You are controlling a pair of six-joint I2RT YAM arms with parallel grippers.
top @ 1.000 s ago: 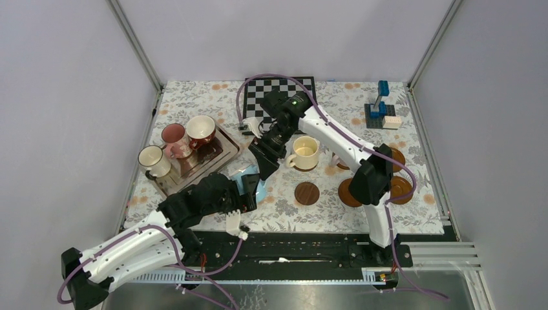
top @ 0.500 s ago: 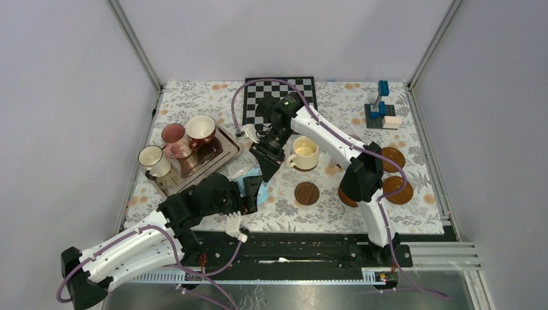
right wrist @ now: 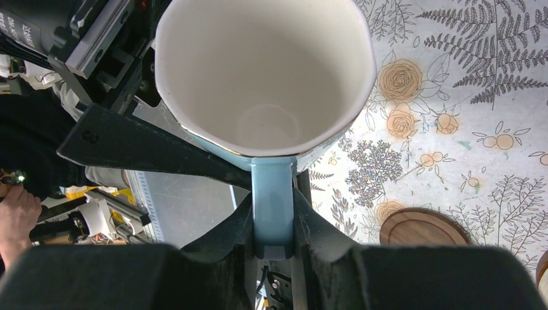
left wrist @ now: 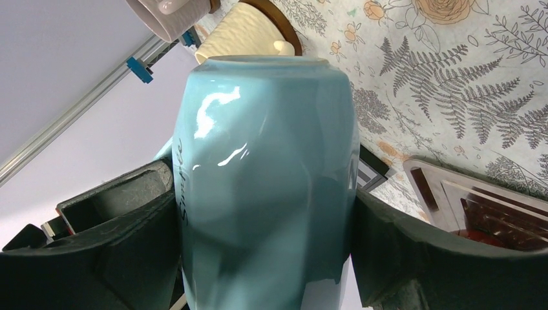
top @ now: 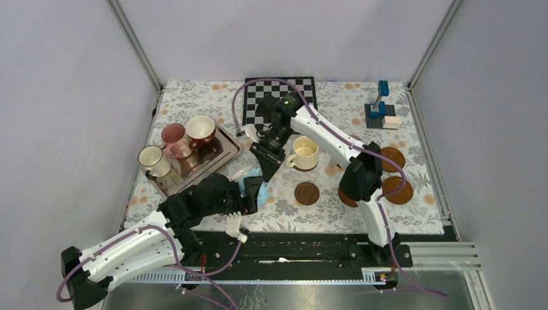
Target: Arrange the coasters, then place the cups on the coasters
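1. Blue mug (top: 251, 185) is held well above the front of the counter (top: 284, 210), btw the tray (top: 169, 184) and the dark coaster (top: 307, 192). Both arms have it at once.
2. L jaws: wide apart, one pressed on each side of the mug's body.
3. R jaws: nearly closed, pinching the mug's handle. The mug's mouth faces the R wrist cam.
4. The mug's base is clear of the counter.
5. Just behind: cream mug (top: 305, 152) on a coaster. Pale mug (left wrist: 169, 11) is next to it, cut off by the frame edge.
6. R arm crosses the counter's centre and covers part of the hidden coaster (top: 343, 195).
7. Far R: back coaster (top: 393, 157) and front coaster (top: 398, 189), both bare, near each other.
8. On the tray: pink mug (top: 172, 135) and red mug (top: 201, 129). White mug (top: 152, 159) is at its L corner.
9. At the back: checkerboard (top: 304, 87) and block toy (top: 380, 106).
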